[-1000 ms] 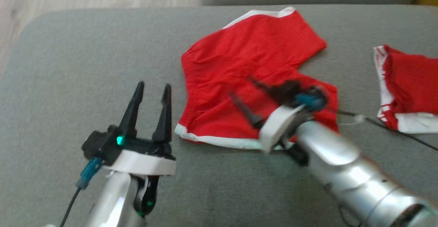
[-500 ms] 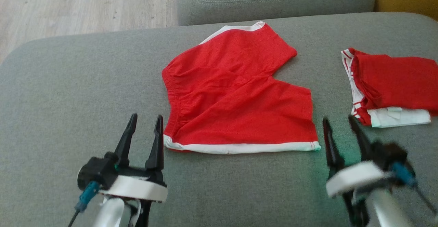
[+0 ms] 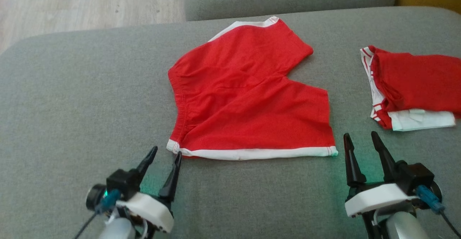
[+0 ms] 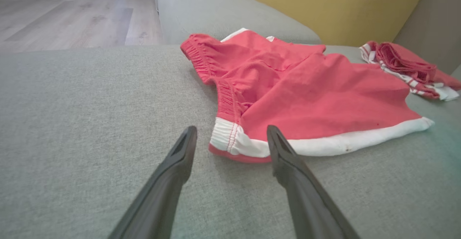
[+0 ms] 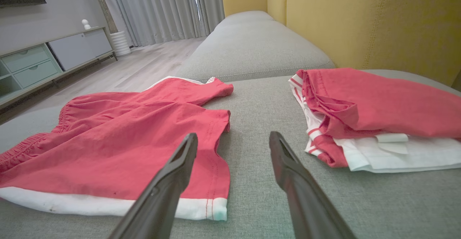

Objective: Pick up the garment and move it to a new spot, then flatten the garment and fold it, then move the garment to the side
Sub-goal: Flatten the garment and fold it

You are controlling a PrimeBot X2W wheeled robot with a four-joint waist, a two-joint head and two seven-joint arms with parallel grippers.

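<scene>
Left gripper, jaws spread wide and holding nothing, with its tips at the near left corner of the garment. In the left wrist view the two fingers stand on either side of that corner; whether they touch the cloth cannot be told. Right gripper, equally wide open and empty, stands over bare sofa cushion just beside the garment's near right corner, between the garment and a folded pile of red and white cloth. The garment is a pair of red shorts lying spread out at the middle of the grey cushion. Its gathered elastic waistband faces the robot's left, and its two legs fork apart toward the right. A white band runs along the near edge, and a second white band trims the far leg. The fabric is largely flat, with shallow creases running across it from the waistband. Beyond the cushion lie a yellow backrest and a pale wood floor.
</scene>
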